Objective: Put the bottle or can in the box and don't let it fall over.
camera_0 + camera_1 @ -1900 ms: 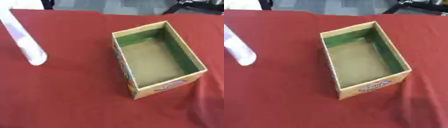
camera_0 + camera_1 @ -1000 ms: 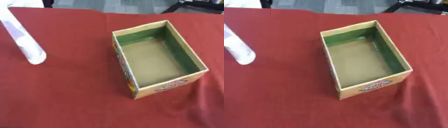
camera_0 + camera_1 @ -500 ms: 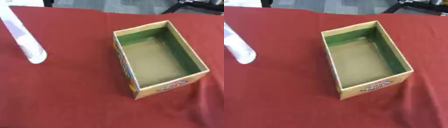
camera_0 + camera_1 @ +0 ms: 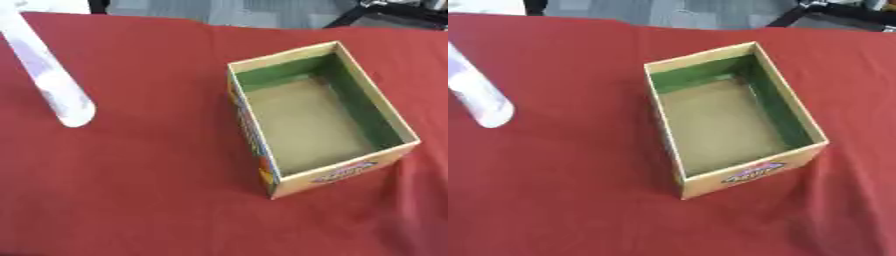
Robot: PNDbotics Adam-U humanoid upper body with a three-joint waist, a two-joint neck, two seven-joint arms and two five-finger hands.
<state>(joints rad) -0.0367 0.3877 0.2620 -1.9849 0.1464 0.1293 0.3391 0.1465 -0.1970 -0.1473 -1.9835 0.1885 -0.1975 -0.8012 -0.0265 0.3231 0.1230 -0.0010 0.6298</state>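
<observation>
A pale, whitish bottle (image 4: 48, 77) stands upright on the red tablecloth at the far left, its top cut off by the picture's edge. An open cardboard box (image 4: 319, 117) with a green inner lining and a printed label on its near side sits right of centre, with nothing inside. The bottle and the box are well apart. Neither of my hands shows in either view.
The red cloth (image 4: 149, 190) covers the whole table and wrinkles a little at the lower right. Beyond the far edge are grey floor (image 4: 262, 10) and dark chair legs (image 4: 385, 7).
None of the things moved. The whole picture shifts only slightly, from the camera.
</observation>
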